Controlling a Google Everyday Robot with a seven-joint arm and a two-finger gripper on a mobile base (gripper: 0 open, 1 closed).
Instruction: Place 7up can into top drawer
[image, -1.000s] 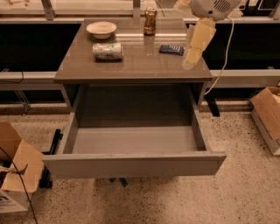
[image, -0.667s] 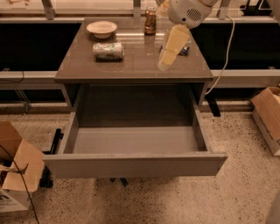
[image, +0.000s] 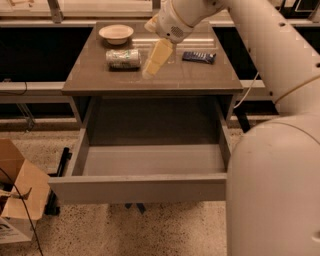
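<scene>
The 7up can (image: 123, 58) lies on its side on the tabletop (image: 190, 77), left of centre, pale silver with faint green marks. My gripper (image: 150, 70) hangs down over the table just right of the can, close to it but not touching. It holds nothing that I can see. The top drawer (image: 140, 189) is pulled wide open below the tabletop, and its grey inside is bare.
A pale bowl (image: 116, 33) stands behind the can. A dark blue snack packet (image: 199, 57) lies at the table's right. My white arm (image: 270, 150) fills the right side of the view. A cardboard box (image: 15, 200) sits on the floor at the left.
My gripper has swung left across the tabletop, from near the blue packet to just beside the can. The arm now covers the gold-brown can at the back.
</scene>
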